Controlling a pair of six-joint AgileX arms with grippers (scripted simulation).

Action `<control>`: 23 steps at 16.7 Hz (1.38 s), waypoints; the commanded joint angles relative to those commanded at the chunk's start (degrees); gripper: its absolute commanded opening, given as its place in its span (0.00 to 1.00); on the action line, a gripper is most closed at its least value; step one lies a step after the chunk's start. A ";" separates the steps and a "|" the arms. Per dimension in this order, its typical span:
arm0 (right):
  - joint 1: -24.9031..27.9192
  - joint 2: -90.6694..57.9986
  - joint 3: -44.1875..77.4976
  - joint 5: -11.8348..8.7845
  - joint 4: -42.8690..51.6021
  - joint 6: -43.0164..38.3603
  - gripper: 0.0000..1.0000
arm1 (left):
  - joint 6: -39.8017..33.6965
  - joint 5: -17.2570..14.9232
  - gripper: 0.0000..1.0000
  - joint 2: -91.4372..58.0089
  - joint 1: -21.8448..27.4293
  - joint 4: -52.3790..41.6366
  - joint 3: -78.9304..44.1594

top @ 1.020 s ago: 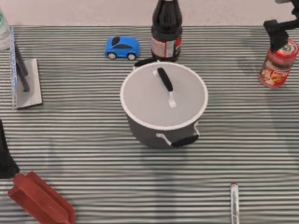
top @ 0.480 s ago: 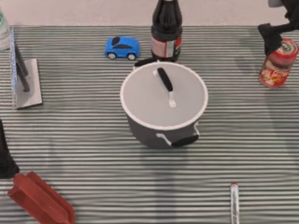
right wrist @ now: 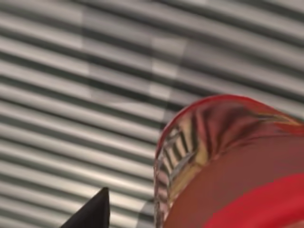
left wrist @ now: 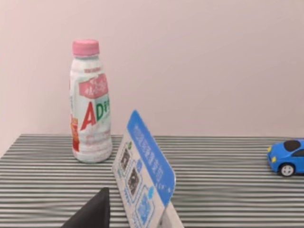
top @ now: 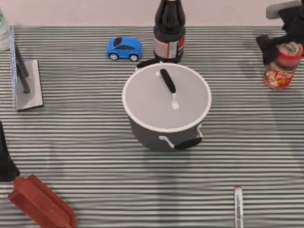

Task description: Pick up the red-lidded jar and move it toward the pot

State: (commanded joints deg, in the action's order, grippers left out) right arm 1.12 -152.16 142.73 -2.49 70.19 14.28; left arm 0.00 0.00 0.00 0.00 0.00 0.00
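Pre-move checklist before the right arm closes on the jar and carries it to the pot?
1. Right pincer at the red-lidded jar, far right of the table: ok.
2. Pincer closed on the jar: cannot tell; fingers are not clearly visible.
3. Jar upright: ok.
4. Pot at table centre, lid on: ok.
5. Path from jar to pot free of objects; the dark bottle stands behind the pot, off the line: ok.
6. Left pincer parked at the left edge: ok.

Blue toy car (top: pixel 124 48) and dark bottle (top: pixel 169 31) along the far edge. Pink-capped drink bottle (left wrist: pixel 90 102) behind blue sign stand (top: pixel 23 76) at left. Red block (top: pixel 42 202) near-left, marker (top: pixel 238 206) near-right.
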 joint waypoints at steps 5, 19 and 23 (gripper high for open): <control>0.07 -0.28 -1.28 0.02 -1.52 -0.08 1.00 | 0.00 0.00 1.00 0.00 0.00 0.00 0.00; 0.07 -0.28 -1.28 0.02 -1.52 -0.08 0.00 | 0.00 0.00 1.00 0.00 0.00 0.00 0.00; 0.07 -0.28 -1.28 0.02 -1.52 -0.08 0.00 | 0.00 0.00 1.00 0.00 0.00 0.00 0.00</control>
State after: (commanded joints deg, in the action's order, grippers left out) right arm 1.19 -152.45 141.45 -2.47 68.67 14.20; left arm 0.00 0.00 0.00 0.00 0.00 0.00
